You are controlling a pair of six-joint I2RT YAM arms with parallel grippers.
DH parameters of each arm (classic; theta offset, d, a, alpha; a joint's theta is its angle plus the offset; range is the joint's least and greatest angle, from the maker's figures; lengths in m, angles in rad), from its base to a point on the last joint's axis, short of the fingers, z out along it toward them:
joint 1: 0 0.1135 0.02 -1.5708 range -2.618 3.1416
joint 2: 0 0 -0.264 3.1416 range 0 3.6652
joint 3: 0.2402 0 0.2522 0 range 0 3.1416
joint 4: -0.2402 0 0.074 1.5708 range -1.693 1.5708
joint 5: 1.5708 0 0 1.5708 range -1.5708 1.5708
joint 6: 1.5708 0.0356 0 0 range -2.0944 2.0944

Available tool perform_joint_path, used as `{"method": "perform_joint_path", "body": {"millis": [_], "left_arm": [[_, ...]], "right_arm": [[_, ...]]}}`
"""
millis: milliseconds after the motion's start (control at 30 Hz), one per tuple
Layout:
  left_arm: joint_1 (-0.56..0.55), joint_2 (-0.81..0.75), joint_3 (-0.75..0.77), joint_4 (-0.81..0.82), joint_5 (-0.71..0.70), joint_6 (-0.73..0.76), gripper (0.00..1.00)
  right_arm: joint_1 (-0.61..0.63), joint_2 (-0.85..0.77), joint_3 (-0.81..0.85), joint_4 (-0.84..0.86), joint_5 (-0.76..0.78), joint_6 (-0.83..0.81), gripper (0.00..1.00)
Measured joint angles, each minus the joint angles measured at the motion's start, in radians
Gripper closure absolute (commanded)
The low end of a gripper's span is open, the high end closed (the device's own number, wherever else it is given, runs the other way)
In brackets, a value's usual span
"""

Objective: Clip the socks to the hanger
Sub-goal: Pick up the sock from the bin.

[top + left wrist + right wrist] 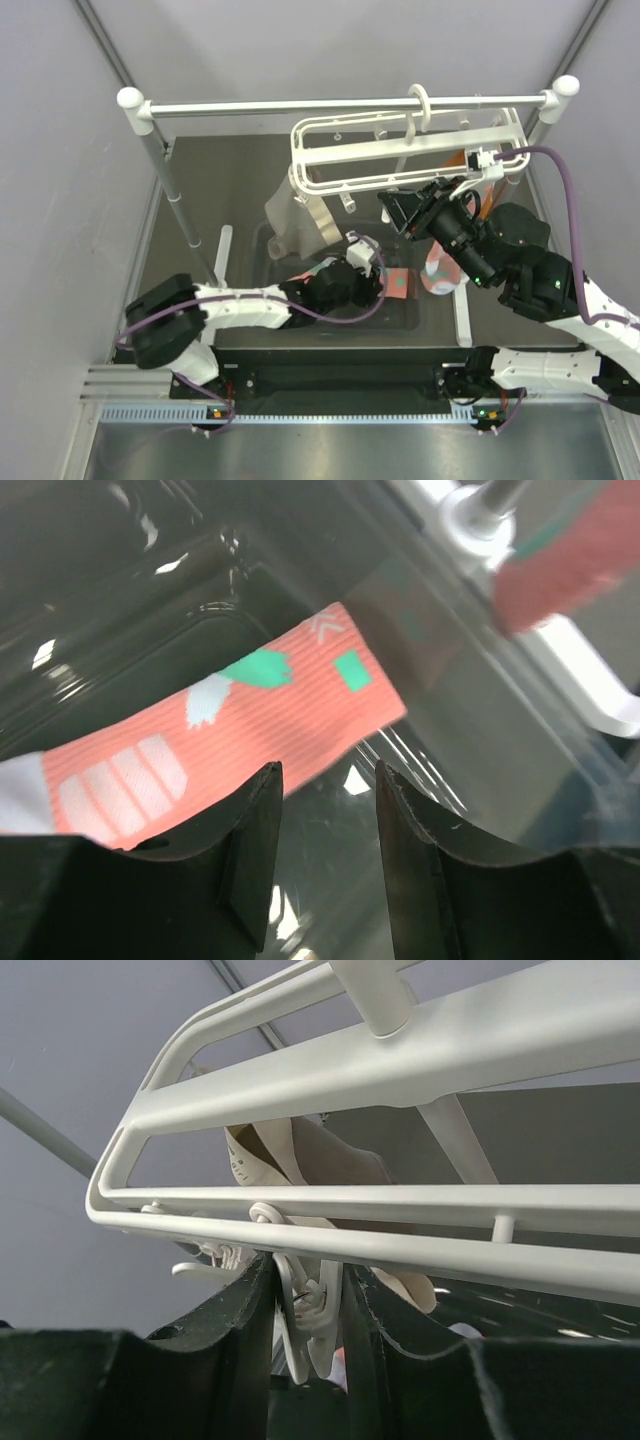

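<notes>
Rail: metal rail (340, 103) with white ball ends is spanning the upper part of the top view, carrying the hook.
Tray: dark tray (120, 600) is filling most of the left wrist view under the arms.
Hanger: white hanger (400, 1065) is hanging from the rail at upper right of the top view, its double rails crossing the right wrist view.
Cloth: beige-grey cloth (300, 215) is dangling from the frame's left end.
Right gripper: right gripper (308, 1280) is reaching up under the lower rail, jaws standing close on either side of a clip and seemingly pinching it.
Left gripper: left gripper (328, 775) is hovering low over the tray with jaws apart, gripping nothing.
Lying sock: lying sock (250, 730) is resting flat on the tray just beyond the left fingertips, its long axis running from lower left to upper right.
Other sock: other sock (570, 550) is showing blurred at upper right, seemingly hanging.
Clip: clip (312, 1315) is dangling at bottom centre, between the right jaws.
Key relation: left arm is sitting nearer the lying sock; the pinched clip is waiting up and to the right in the top view.
</notes>
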Motion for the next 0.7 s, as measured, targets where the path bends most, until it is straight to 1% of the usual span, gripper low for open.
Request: {"method": "perform_joint_path", "body": {"millis": [133,300,367,433,500,567,600,700], "left_arm": [[0.036,0.198,0.115,-0.001,0.031,0.01,0.52],[0.053,0.344,0.214,-0.014,0.039,0.019,0.49],[0.063,0.386,0.265,-0.045,0.078,0.052,0.49],[0.078,0.411,0.312,-0.083,0.159,0.102,0.48],[0.1,0.415,0.331,-0.101,0.235,0.161,0.37],[0.125,0.415,0.347,-0.137,0.304,0.216,0.24],[0.142,0.417,0.36,-0.17,0.343,0.247,0.22],[0.181,0.438,0.423,-0.263,0.426,0.326,0.23]], "right_arm": [[0.0,0.0,0.006,-0.008,-0.001,-0.001,1.0],[0.0,-0.012,0.006,-0.018,-0.002,-0.004,1.0],[0.0,-0.017,0.006,-0.021,-0.003,-0.008,1.0],[0.0,-0.021,0.006,-0.022,-0.003,-0.01,1.0],[0.0,-0.024,0.006,-0.024,-0.004,-0.011,1.0],[0.0,-0.026,0.006,-0.024,-0.004,-0.012,1.0],[0.0,-0.027,0.006,-0.024,-0.004,-0.014,1.0],[0.0,-0.03,0.006,-0.025,-0.005,-0.016,1.0]]}}
